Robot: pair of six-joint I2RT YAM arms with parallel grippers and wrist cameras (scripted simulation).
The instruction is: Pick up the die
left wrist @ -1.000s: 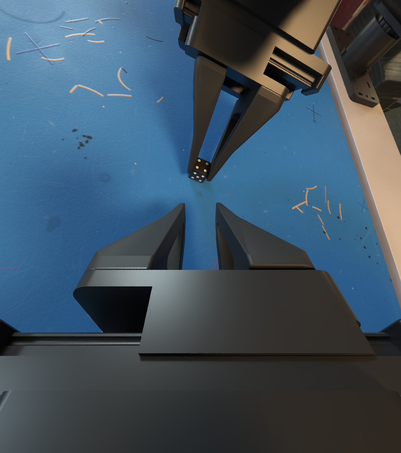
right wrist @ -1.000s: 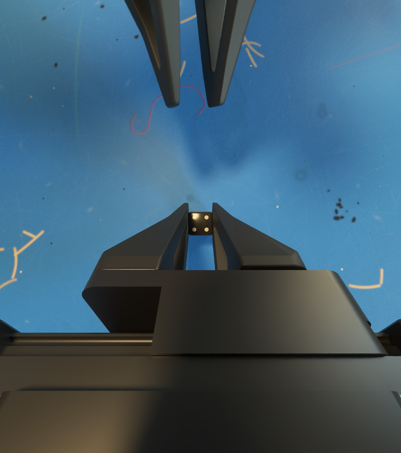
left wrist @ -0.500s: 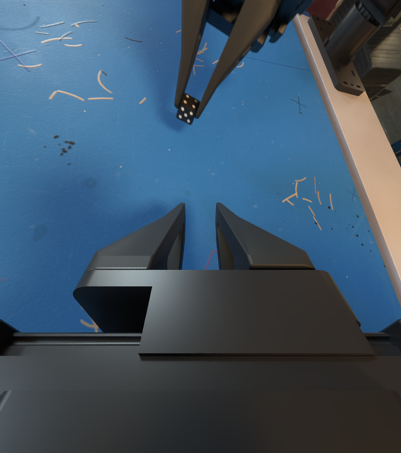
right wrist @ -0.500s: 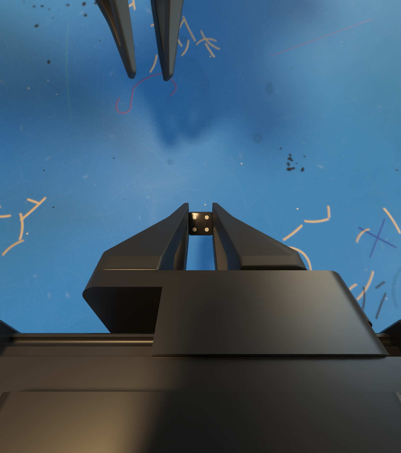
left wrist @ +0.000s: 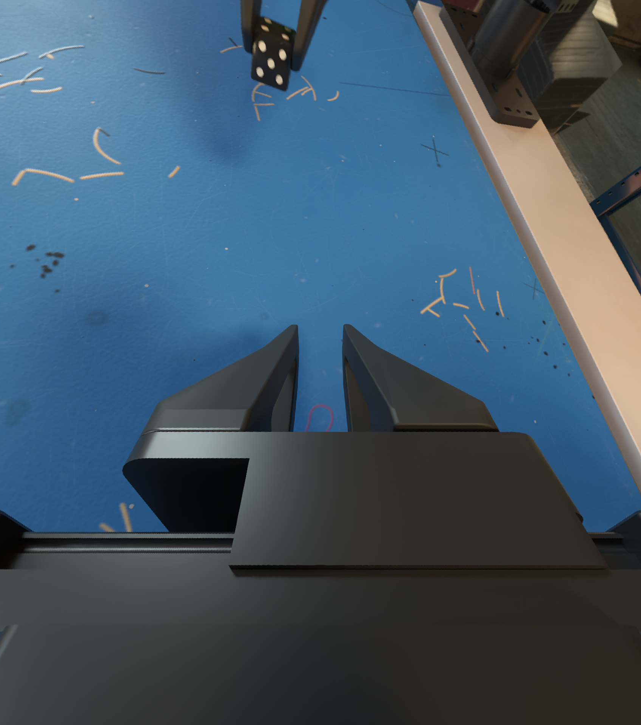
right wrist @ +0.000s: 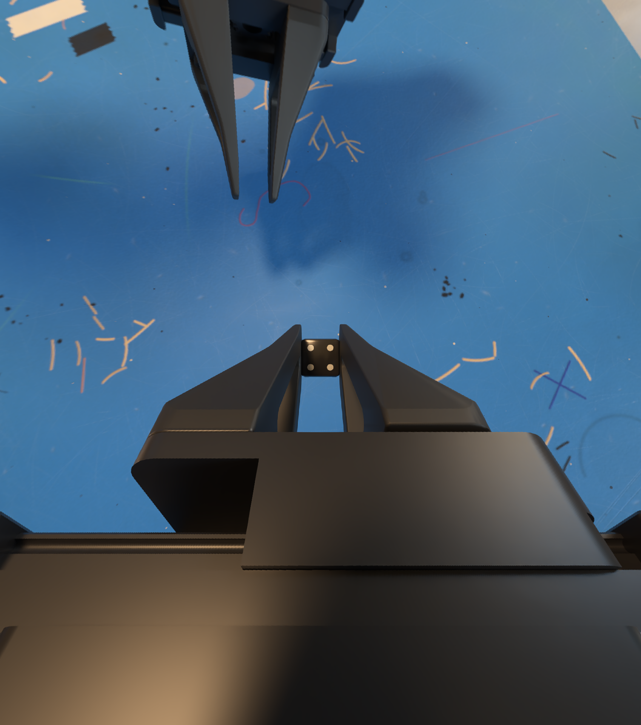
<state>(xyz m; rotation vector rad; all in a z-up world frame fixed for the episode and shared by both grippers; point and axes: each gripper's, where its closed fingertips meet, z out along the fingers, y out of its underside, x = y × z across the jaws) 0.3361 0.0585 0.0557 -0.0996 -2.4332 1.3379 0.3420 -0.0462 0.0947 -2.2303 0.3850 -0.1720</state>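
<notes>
A small black die with pale pips (right wrist: 320, 357) is clamped between the fingertips of my right gripper (right wrist: 320, 327), held well above the blue table (right wrist: 468, 219). In the left wrist view the die (left wrist: 270, 59) shows at the top edge between the right gripper's fingers (left wrist: 298, 47), off the surface. My left gripper (left wrist: 320, 327) is empty, its fingers a narrow gap apart, hovering above the table. It also shows in the right wrist view (right wrist: 253, 198), pointing down, apart from the die.
The blue table (left wrist: 193, 235) is covered in chalk-like scribbles and dark specks. Its pale edge (left wrist: 546, 235) runs along the right, with a black arm mount (left wrist: 507, 90) on it. Two tape pieces, white (right wrist: 44, 17) and black (right wrist: 91, 39), lie far off.
My right gripper has risen with the die, lifting it off the table; the surface looks farther away. The left gripper has come down a little, its gap unchanged.
</notes>
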